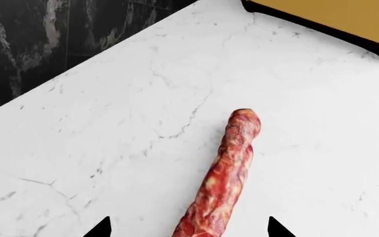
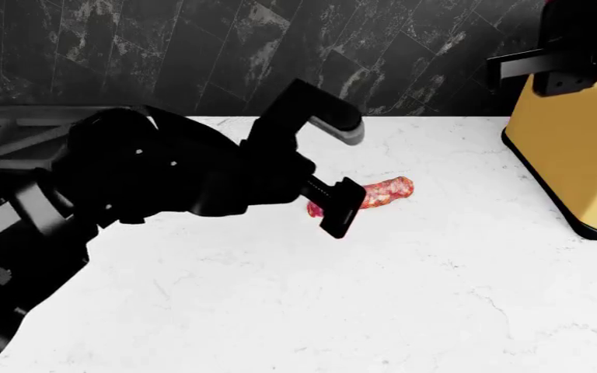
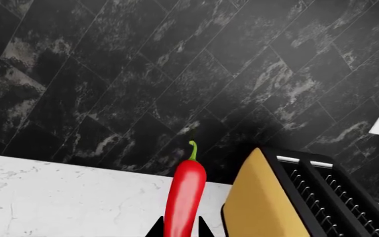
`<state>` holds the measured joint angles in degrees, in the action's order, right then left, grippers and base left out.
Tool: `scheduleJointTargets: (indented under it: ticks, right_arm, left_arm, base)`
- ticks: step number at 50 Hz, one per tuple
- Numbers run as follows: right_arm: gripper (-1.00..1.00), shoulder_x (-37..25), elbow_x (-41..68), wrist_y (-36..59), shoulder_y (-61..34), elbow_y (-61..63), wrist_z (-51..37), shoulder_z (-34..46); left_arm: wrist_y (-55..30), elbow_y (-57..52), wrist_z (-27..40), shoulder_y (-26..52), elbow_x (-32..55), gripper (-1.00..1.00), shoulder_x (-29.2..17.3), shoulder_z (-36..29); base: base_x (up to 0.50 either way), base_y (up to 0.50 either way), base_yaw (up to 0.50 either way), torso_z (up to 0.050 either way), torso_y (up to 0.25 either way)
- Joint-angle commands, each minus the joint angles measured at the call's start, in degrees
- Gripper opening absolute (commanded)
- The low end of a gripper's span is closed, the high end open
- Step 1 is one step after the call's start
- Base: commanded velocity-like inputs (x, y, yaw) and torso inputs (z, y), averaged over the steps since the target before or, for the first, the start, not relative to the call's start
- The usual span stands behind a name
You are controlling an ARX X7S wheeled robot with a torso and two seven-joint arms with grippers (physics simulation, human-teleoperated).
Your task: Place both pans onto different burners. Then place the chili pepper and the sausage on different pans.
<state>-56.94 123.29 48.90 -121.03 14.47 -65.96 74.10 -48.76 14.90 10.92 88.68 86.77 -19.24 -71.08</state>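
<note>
The sausage, mottled pinkish-red, lies on the white marble counter. My left gripper is open, one fingertip on each side of the sausage's near end, both well apart from it. In the head view the left gripper hangs over the sausage. My right gripper is shut on the chili pepper, bright red with a green stem, and holds it in the air in front of the black wall. The pans are out of view; part of the gray stove grate shows at the top left of the head view.
A yellow toaster with a black base stands at the counter's right; it also shows in the left wrist view and beside the pepper in the right wrist view. A black marble-tiled wall backs the counter.
</note>
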Motion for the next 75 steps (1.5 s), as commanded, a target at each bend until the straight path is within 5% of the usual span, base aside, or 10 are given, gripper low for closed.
scheduleJointTargets:
  ticks: [1,61,62,75]
  right_arm:
    - [-1.00,0.0,-1.9,-0.6,1.8,-0.3,1.6,-0.2]
    - [-1.00,-0.1,-3.8,-1.3,4.5,-0.6,2.9,-1.4]
    - [-1.00,-0.1,-3.8,-1.3,4.6,-0.6,2.9,-1.4]
    - [-1.00,-0.1,-4.1,-1.1,5.0,-0.4,2.8,-1.5]
  left_arm:
    - [0.2,4.5,-0.9,-0.7,-1.2,1.00,2.8,-1.2]
    - [-3.2,9.4,-2.1,-2.5,-8.9,1.00,10.0,-11.2]
    - [-3.2,9.3,-2.0,-2.6,-8.9,-1.00,10.0,-11.2]
    - [-2.3,8.5,-0.5,-2.9,-9.4,-1.00,9.4,-10.9]
  base:
    - [0.00,0.00,0.00,0.000,0.000]
    - [0.00,0.00,0.00,0.000,0.000]
    - [0.00,0.00,0.00,0.000,0.000]
    - [0.00,0.00,0.00,-0.002,0.000]
